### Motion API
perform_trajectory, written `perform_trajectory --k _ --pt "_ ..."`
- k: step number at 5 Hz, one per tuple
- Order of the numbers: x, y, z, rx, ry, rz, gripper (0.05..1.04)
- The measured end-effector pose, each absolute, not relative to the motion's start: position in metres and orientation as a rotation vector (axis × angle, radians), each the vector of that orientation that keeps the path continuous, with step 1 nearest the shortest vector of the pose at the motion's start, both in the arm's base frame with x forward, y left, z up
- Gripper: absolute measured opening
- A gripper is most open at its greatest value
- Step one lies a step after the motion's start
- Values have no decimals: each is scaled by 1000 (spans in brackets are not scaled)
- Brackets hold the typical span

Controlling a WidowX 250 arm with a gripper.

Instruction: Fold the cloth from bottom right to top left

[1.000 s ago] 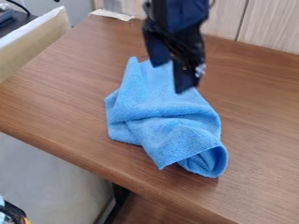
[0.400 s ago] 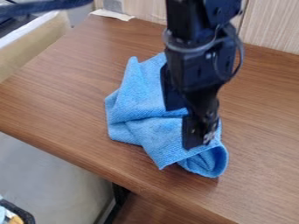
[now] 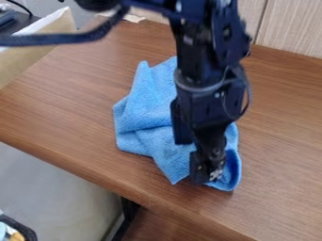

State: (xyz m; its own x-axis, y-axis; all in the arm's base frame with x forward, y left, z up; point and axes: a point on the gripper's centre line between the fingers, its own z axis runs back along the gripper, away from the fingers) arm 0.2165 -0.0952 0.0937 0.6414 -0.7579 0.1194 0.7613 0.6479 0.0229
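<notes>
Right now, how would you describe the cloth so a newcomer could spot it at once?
Find the brown wood-grained table, then the black claw over it. The cloth lies rumpled beneath, partly hidden by the claw. Unlike the white scrap at the table's far edge, it is light blue, with a curled fold at its near end.

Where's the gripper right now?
In the camera view, the gripper is right of centre, over the lower right part of the blue cloth.
</notes>
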Motion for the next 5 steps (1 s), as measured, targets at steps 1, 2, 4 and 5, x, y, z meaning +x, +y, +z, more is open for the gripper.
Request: perform_trajectory --k 1,2,4,5 --pt "220 -96 81 -30 -95 -866 665" --pt "220 -99 74 -30 -69 -868 364" --pt "219 -101 72 -32 -70 -881 70" --pt "220 -104 78 -43 -74 -891 65"
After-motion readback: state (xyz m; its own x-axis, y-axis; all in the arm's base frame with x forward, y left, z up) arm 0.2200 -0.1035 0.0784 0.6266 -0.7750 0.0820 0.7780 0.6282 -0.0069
